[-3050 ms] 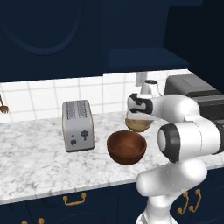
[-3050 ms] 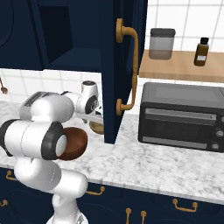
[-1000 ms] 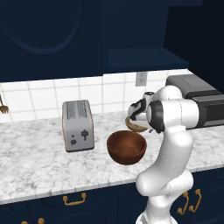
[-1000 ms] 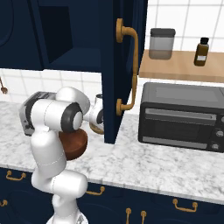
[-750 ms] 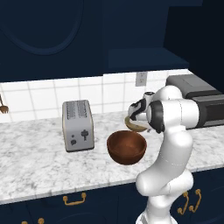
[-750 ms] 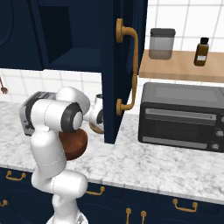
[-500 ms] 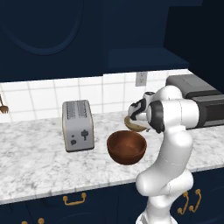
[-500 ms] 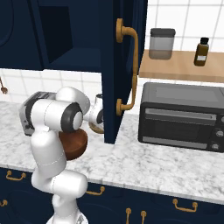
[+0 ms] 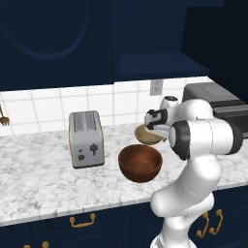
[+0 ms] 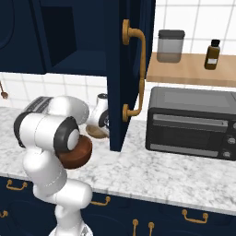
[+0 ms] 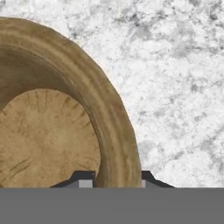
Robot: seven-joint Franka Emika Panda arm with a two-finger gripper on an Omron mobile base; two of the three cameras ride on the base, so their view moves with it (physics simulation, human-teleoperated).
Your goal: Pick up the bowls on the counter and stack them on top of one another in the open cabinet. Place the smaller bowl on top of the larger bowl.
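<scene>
The smaller bowl (image 9: 147,135), light tan, sits at the back of the counter (image 9: 43,179) and looks slightly tilted. My gripper (image 9: 155,129) comes down on its right rim. In the hand view the two fingertips (image 11: 85,176) straddle the wall of the smaller bowl (image 11: 48,127), one inside and one outside, pressed against it, so the gripper (image 11: 116,177) is shut on the rim. The larger bowl (image 9: 140,162), dark reddish-brown, stands upright in front of it, close to my arm. Above, the open cabinet (image 9: 160,65) shows a bare navy shelf.
A silver toaster (image 9: 86,139) stands left of the bowls. The open cabinet door (image 10: 129,69) with its brass handle hangs just right of my hand. A black toaster oven (image 10: 193,122) sits further right under a wooden shelf holding jars (image 10: 170,45).
Since 3 s ago my elbow has swung over and the hand has settled on the tan bowl's rim. Over the last second my arm and hand move clearly.
</scene>
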